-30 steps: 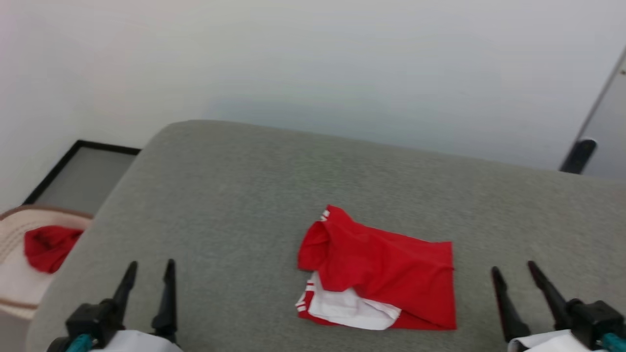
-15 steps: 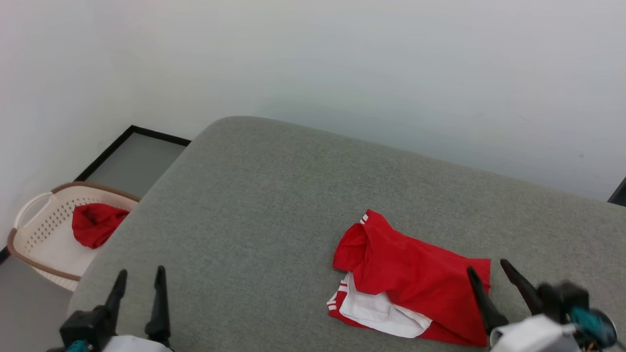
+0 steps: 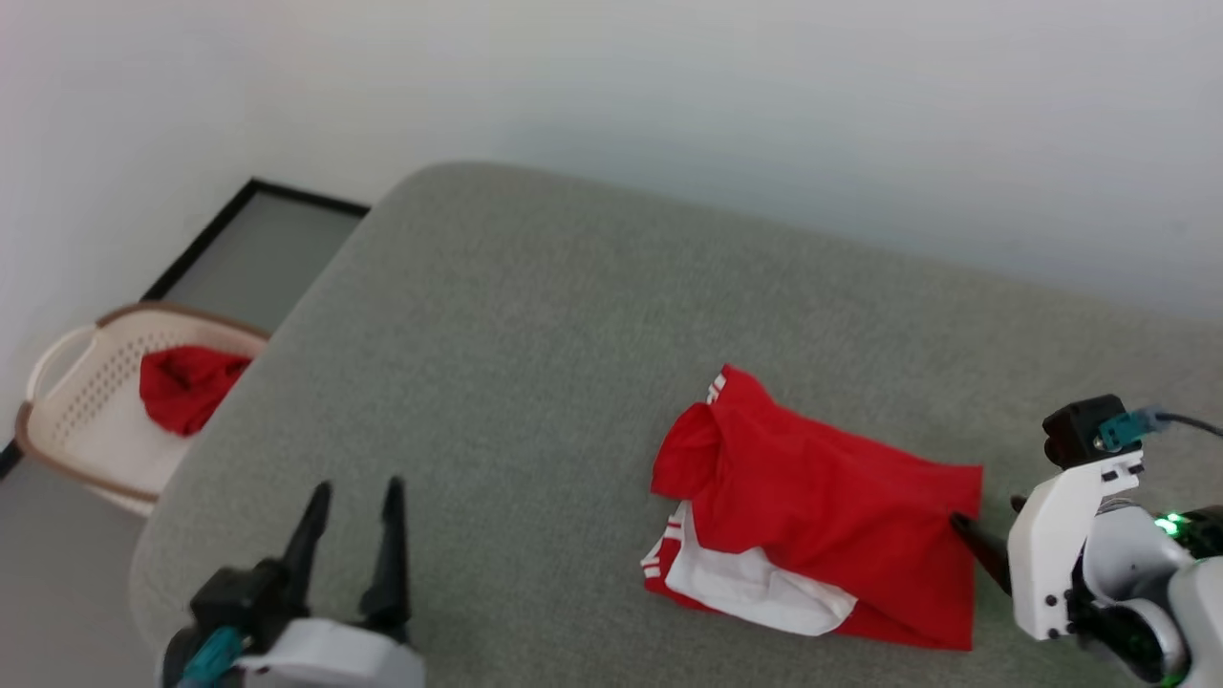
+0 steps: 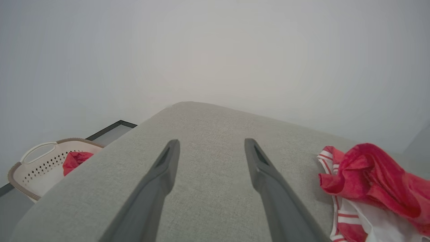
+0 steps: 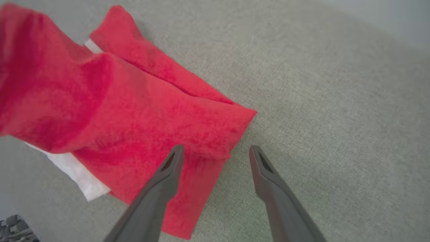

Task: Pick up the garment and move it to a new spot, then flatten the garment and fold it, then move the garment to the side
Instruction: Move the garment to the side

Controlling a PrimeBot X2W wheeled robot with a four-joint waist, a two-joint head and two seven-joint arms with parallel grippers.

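Grey cushion (image 3: 535, 315) under garment (image 3: 822, 497). Basket (image 3: 91, 368) far left of garment, off cushion. Garment loosely doubled, white panel poking out on near side. Right gripper (image 5: 215, 149) has just swung to garment's right edge, spread, edge between its fingers, nothing pinched. Left gripper (image 3: 358, 485) well left of garment, spread. We judge grab coming: for relocation or for final move aside, we cannot tell.

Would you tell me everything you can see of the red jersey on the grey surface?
The red jersey lies crumpled and folded over on the grey upholstered surface. Soft matte cloth; a white panel and red-white striped trim peek out at its left. The open right gripper brackets its right corner; contact unclear.
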